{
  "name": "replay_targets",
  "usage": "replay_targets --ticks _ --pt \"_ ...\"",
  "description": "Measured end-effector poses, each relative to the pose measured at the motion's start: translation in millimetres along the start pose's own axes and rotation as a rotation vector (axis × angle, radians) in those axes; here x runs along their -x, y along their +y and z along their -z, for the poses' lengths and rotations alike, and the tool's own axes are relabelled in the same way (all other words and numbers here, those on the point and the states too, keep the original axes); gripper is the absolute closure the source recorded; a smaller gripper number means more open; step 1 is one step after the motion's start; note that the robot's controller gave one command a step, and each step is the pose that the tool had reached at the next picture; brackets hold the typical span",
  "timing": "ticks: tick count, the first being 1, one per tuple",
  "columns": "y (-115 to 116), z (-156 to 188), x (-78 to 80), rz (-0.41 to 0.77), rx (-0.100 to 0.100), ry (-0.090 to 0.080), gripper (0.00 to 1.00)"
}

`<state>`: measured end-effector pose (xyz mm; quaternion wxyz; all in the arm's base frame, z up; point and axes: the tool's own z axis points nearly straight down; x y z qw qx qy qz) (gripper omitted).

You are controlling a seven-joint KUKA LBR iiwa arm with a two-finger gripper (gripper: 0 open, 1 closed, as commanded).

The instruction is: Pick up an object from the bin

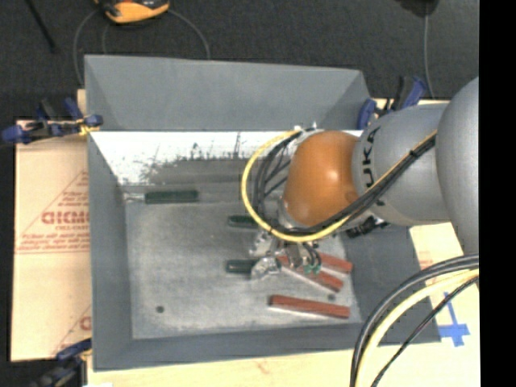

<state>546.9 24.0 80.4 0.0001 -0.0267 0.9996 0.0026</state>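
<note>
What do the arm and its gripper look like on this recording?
The arm is a thick, rounded silver-grey body with part of black KUKA lettering near the wrist. An orange dome cover caps the wrist, ringed by looping yellow and black cables. Below it the gripper is small, shiny bare metal.

Grey bin (109,240); dark green, perhaps black, bar (171,195); reddish-brown strips (310,305)

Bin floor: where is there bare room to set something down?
Bare: the left half of the bin, from the dark green bar by the back wall to the front wall. Crowded: right half, gripper among small green pieces and red-brown sticks.
</note>
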Motion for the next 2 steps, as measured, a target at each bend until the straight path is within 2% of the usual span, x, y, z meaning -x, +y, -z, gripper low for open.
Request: replay_targets --ticks 1,2 --pt "0 0 0.0 -0.001 0.0 0.0 1.0" --pt "-11 172 -5.3 0.036 -0.006 -0.01 1.0"
